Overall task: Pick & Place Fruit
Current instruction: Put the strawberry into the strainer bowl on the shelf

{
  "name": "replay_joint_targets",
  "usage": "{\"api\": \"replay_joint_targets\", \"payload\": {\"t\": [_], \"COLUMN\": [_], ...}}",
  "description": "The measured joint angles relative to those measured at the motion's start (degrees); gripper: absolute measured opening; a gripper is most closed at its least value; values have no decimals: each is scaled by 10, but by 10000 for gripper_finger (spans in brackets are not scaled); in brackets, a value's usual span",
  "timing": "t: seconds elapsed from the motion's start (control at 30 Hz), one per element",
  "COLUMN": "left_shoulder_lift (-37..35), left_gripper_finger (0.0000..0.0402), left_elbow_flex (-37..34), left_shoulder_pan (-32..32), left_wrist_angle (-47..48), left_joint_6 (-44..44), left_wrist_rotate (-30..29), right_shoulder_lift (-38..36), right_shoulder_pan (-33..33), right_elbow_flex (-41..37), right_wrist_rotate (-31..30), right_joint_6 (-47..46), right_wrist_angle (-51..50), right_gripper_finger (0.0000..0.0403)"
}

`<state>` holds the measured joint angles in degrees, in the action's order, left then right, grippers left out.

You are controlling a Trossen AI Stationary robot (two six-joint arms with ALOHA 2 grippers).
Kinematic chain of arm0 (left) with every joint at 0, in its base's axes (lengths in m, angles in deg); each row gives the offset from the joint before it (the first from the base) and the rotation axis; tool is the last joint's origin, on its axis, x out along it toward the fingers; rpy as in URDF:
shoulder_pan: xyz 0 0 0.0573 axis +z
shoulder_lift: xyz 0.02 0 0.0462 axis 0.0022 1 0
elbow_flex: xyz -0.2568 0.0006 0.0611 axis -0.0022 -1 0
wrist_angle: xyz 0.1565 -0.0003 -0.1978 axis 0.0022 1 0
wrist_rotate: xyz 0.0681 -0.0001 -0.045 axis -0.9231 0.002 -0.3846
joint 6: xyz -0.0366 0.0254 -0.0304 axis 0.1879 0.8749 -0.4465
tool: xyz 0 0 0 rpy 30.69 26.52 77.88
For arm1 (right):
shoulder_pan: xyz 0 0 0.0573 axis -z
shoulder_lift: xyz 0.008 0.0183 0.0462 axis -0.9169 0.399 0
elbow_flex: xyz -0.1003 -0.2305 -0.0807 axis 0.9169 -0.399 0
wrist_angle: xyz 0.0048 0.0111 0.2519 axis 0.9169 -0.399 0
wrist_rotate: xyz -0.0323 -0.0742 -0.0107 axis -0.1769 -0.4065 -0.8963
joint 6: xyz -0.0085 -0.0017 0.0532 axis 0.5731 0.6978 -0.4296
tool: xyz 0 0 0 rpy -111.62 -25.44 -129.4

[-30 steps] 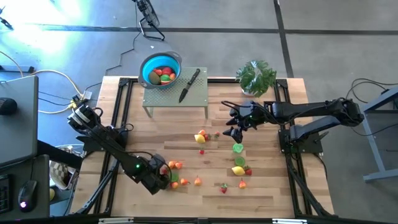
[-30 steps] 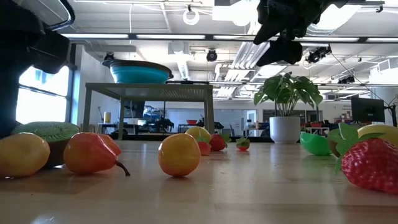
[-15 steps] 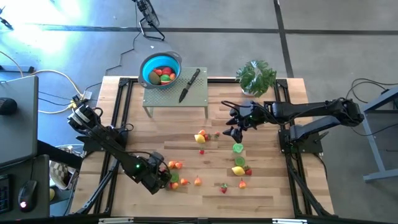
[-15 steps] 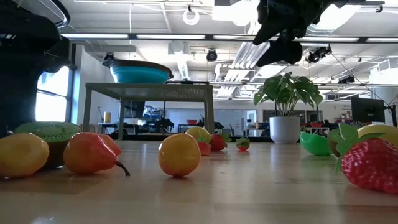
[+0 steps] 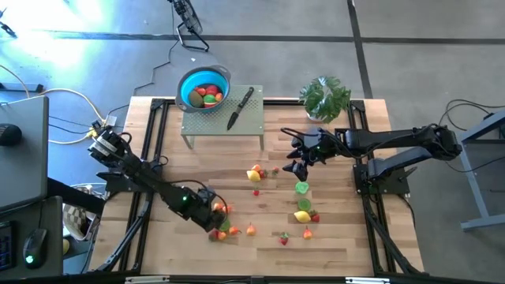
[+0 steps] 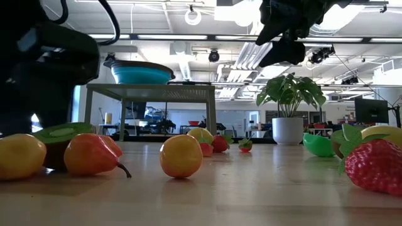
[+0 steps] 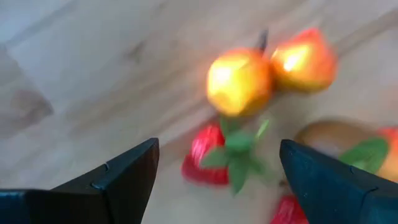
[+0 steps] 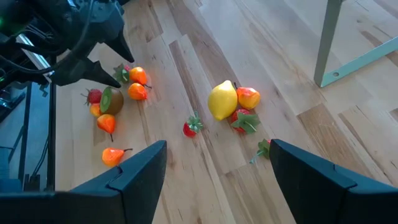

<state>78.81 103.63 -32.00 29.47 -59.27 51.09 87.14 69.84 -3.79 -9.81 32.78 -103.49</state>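
Small toy fruit lies scattered on the wooden table. One cluster [image 5: 225, 211] sits near the front left, a lemon [image 5: 254, 173] in the middle, and a green piece [image 5: 301, 188] and a second lemon [image 5: 302, 215] to the right. My left gripper [image 5: 213, 219] is open, low over the cluster. In the left wrist view its fingers stand on either side of a strawberry [image 7: 210, 159], with two orange fruits [image 7: 240, 81] beyond. My right gripper [image 5: 296, 160] is open and hovers above the table's middle right [image 8: 217, 180]. The blue bowl [image 5: 205, 87] holds several pieces. My left gripper comes slanting down from the table's left into the fruit cluster. Its dark body stands right behind the kiwi half [image 6: 61, 134] in the low view. Whether a finger touches the kiwi half or the strawberry, I cannot tell.
The bowl stands on a small grey raised table [image 5: 223, 120] at the far side, beside a black-handled knife [image 5: 241, 108]. A potted plant [image 5: 325, 96] stands at the far right. More fruit [image 5: 293, 234] lies near the front edge. Bare wood shows at the front right.
My left gripper has moved toward the table's right and a little toward the far edge, in over the fruit cluster. In the low view the kiwi half has tipped up on one side. My right arm has kept still.
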Motion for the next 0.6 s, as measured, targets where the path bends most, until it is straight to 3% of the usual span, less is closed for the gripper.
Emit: {"api": "replay_joint_targets", "payload": {"t": [0.6], "left_shoulder_lift": [0], "left_gripper_finger": [323], "left_elbow_flex": [0], "left_shoulder_pan": [-1], "left_wrist_angle": [4], "left_joint_6": [18], "left_wrist_rotate": [14], "right_shoulder_lift": [0], "right_shoulder_pan": [0], "right_elbow_flex": [0], "right_wrist_rotate": [0], "right_joint_6": [5], "right_wrist_angle": [0], "right_gripper_finger": [276]}}
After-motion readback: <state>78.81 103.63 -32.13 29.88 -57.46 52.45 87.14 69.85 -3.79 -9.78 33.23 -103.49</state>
